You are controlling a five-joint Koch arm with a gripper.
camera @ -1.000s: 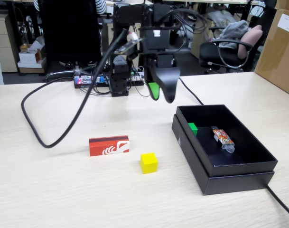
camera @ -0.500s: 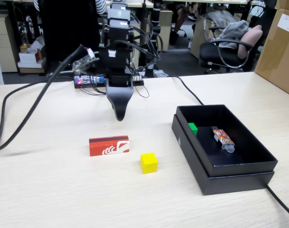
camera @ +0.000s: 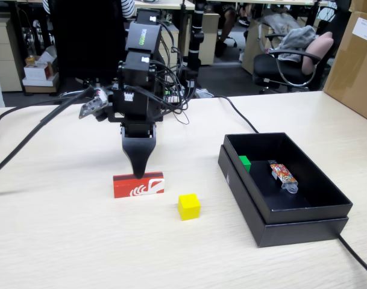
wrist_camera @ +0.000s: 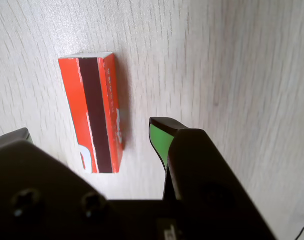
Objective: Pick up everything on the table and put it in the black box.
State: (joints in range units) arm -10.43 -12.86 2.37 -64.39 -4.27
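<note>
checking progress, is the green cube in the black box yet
Yes, in. The green cube sits on the floor of the black box, by its left wall in the fixed view.

An office: swivel chair [camera: 291,60], desks, cardboard carton [camera: 355,54].

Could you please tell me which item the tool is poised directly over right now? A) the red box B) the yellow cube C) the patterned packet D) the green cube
A: in the fixed view the tool hangs right above the red box, and the wrist view shows that box lying between the open jaws, while the yellow cube sits apart on the table.
</note>
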